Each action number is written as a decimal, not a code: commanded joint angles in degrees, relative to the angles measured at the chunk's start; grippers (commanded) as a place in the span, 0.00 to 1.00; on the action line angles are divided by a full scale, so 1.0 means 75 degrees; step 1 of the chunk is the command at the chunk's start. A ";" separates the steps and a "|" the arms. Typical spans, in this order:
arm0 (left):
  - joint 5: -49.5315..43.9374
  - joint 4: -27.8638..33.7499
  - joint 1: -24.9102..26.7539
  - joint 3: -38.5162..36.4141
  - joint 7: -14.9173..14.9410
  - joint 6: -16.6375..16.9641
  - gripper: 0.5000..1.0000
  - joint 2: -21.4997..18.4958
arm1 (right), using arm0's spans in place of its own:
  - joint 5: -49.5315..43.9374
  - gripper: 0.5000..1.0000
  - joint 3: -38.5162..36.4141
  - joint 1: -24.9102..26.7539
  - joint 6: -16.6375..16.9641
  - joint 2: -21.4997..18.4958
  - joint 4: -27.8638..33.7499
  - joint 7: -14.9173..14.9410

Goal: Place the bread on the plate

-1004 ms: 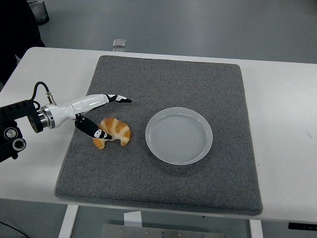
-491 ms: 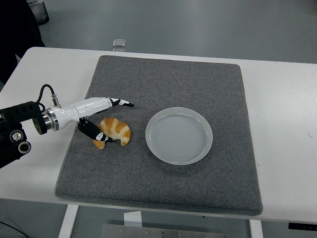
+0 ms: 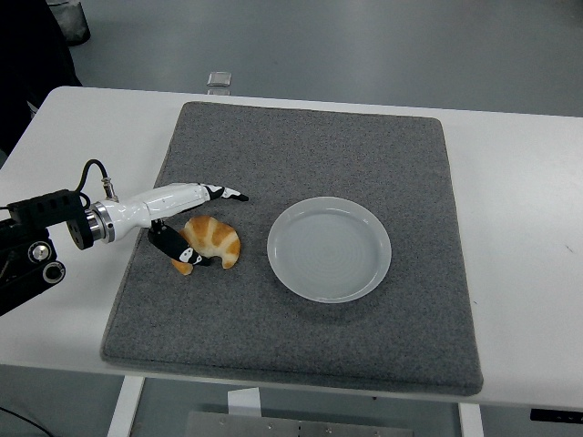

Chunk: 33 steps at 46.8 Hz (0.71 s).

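Your left arm (image 3: 46, 238) comes in from the left edge, low over the white table (image 3: 528, 191), black at the wrist with a cable looping up from it. Your left hand (image 3: 173, 214) reaches over the left edge of the grey mat (image 3: 301, 146). Its fingers (image 3: 223, 192) are spread: the long white ones with black tips stretch flat along the far side of the bread, and the thumb (image 3: 173, 248) sits low against the near left end. The bread lies between them, but the hand is still open, not pinching it.

The bread (image 3: 211, 241) is a golden croissant, lying on the mat left of centre, curved side toward the far edge of the mat. It is near the plate but apart from it, with a strip of bare mat between.

The plate (image 3: 329, 248) is white and round, on the mat just right of centre, nothing on it.

Your right arm is out of view.
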<state>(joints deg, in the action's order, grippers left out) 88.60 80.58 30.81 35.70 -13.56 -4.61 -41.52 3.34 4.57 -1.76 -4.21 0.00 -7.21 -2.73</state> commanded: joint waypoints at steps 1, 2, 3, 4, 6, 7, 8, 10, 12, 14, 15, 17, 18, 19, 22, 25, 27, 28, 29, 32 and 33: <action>-0.0001 0.0002 0.0005 -0.0002 0.0003 -0.0089 0.93 0.0005 | 0.0000 0.90 0.0000 0.0000 -0.0002 0.0000 0.0000 0.0000; -0.0001 0.0002 0.0005 -0.0002 -0.0008 -0.0112 0.90 -0.0007 | 0.0000 0.90 0.0000 0.0000 -0.0002 0.0000 0.0000 0.0000; -0.0001 0.0002 0.0005 -0.0002 -0.0009 -0.0147 0.87 -0.0007 | 0.0000 0.90 0.0000 0.0000 0.0010 0.0000 0.0000 0.0000; -0.0001 0.0002 0.0017 -0.0002 0.0003 -0.0159 0.85 -0.0007 | 0.0000 0.90 0.0000 0.0000 -0.0002 0.0000 0.0000 0.0000; -0.0001 0.0002 0.0017 -0.0002 0.0003 -0.0182 0.79 -0.0007 | 0.0000 0.90 0.0000 0.0000 0.0010 0.0000 0.0000 0.0000; -0.0001 0.0002 0.0017 -0.0002 0.0003 -0.0194 0.76 -0.0007 | 0.0000 0.90 0.0000 0.0000 -0.0002 0.0000 0.0000 0.0000; -0.0012 0.0002 0.0017 -0.0002 -0.0008 -0.0206 0.73 -0.0007 | 0.0000 0.90 0.0000 0.0000 -0.0002 0.0000 0.0000 0.0000; -0.0001 0.0014 0.0028 -0.0002 -0.0008 -0.0229 0.68 -0.0019 | 0.0000 0.90 0.0000 0.0000 -0.0002 0.0000 0.0000 0.0000; -0.0001 0.0002 0.0028 -0.0002 -0.0008 -0.0288 0.62 -0.0030 | 0.0000 0.90 0.0000 0.0000 0.0010 0.0000 0.0000 0.0000; -0.0001 0.0002 0.0040 -0.0002 -0.0008 -0.0323 0.56 -0.0019 | 0.0000 0.90 0.0000 0.0000 -0.0002 0.0000 0.0000 0.0000; -0.0001 0.0002 0.0040 -0.0002 -0.0009 -0.0323 0.53 -0.0030 | 0.0000 0.90 0.0000 0.0000 0.0010 0.0000 0.0000 0.0000; -0.0001 0.0002 0.0040 -0.0002 -0.0009 -0.0323 0.46 -0.0030 | 0.0000 0.90 0.0000 0.0000 0.0010 0.0000 0.0000 0.0000; -0.0001 0.0014 0.0040 -0.0002 -0.0009 -0.0323 0.44 -0.0030 | 0.0000 0.90 0.0000 0.0000 -0.0002 0.0000 0.0000 0.0000; -0.0001 0.0002 0.0052 0.0009 -0.0009 -0.0323 0.41 -0.0030 | 0.0000 0.90 0.0000 0.0000 -0.0002 0.0000 0.0000 0.0000; -0.0001 0.0002 0.0052 -0.0002 -0.0009 -0.0323 0.28 -0.0042 | 0.0000 0.90 0.0000 0.0000 -0.0002 0.0000 0.0000 0.0000; -0.0001 0.0014 0.0064 -0.0002 -0.0009 -0.0323 0.13 -0.0042 | 0.0000 0.90 0.0000 0.0000 0.0010 0.0000 0.0000 0.0000; -0.0001 0.0014 0.0075 0.0010 -0.0009 -0.0323 0.03 -0.0042 | 0.0000 0.90 0.0000 0.0000 0.0010 0.0000 0.0000 0.0000; -0.0001 0.0014 0.0087 0.0010 -0.0009 -0.0323 0.00 -0.0042 | 0.0000 0.90 0.0000 0.0000 -0.0002 0.0000 0.0000 0.0000; -0.0001 0.0014 0.0099 0.0010 -0.0009 -0.0323 0.00 -0.0042 | 0.0000 0.90 0.0000 0.0000 -0.0002 0.0000 0.0000 0.0000; -0.0012 0.0014 0.0180 0.0010 -0.0009 -0.0323 0.00 -0.0042 | 0.0000 0.90 0.0000 0.0000 0.0010 0.0000 0.0000 0.0000; -0.0012 0.0014 0.0192 0.0010 -0.0009 -0.0323 0.00 -0.0054 | 0.0000 0.91 0.0000 0.0000 -0.0002 0.0000 0.0000 0.0000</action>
<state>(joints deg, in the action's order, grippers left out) 88.57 80.66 31.73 35.73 -13.62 -7.03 -41.84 3.34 4.57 -1.76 -4.19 0.00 -7.21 -2.73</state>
